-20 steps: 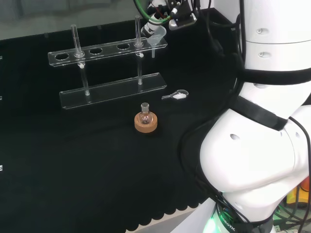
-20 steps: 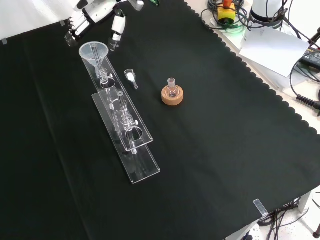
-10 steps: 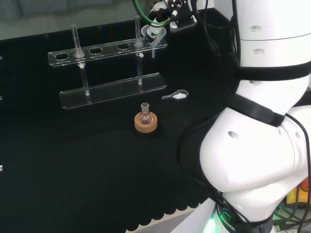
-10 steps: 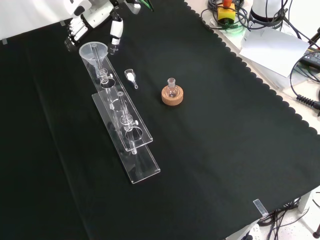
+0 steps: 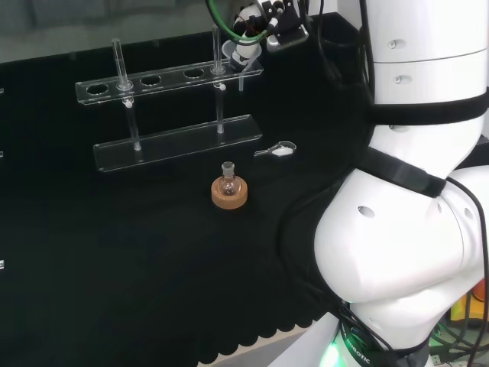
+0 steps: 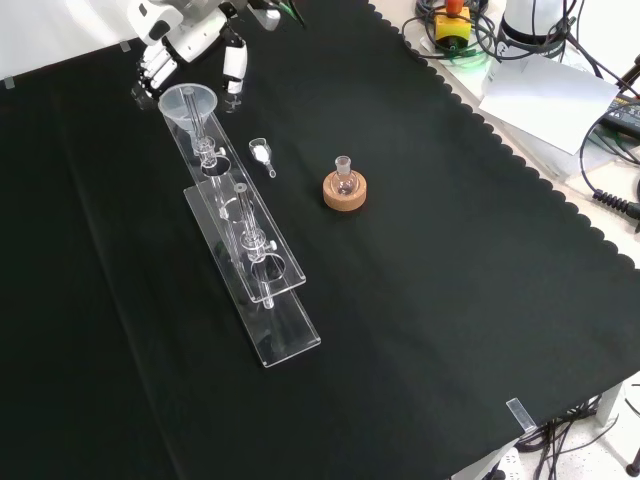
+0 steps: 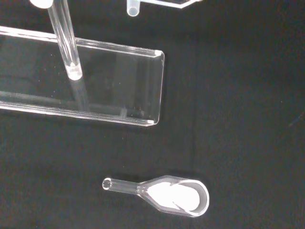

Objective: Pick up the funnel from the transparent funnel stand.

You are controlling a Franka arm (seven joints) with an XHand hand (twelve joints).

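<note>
Black cloth bench, robot hand [image 6: 175, 40] fingers spread either side of funnel [image 6: 188, 103], touching unclear

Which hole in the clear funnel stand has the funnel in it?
The end hole nearest the hand, top of the front view, holds the funnel; the stand's other holes are empty.

Hand [image 6: 185, 45]: at the top edge, fingers spread either side of the funnel [image 6: 188, 104], just above its rim. Stand [image 6: 262, 300]: runs away below the hand. Scoop [image 6: 262, 154]: near, lower right. Flask [image 6: 345, 178] on cork ring [image 6: 345, 194]: farther right.
</note>
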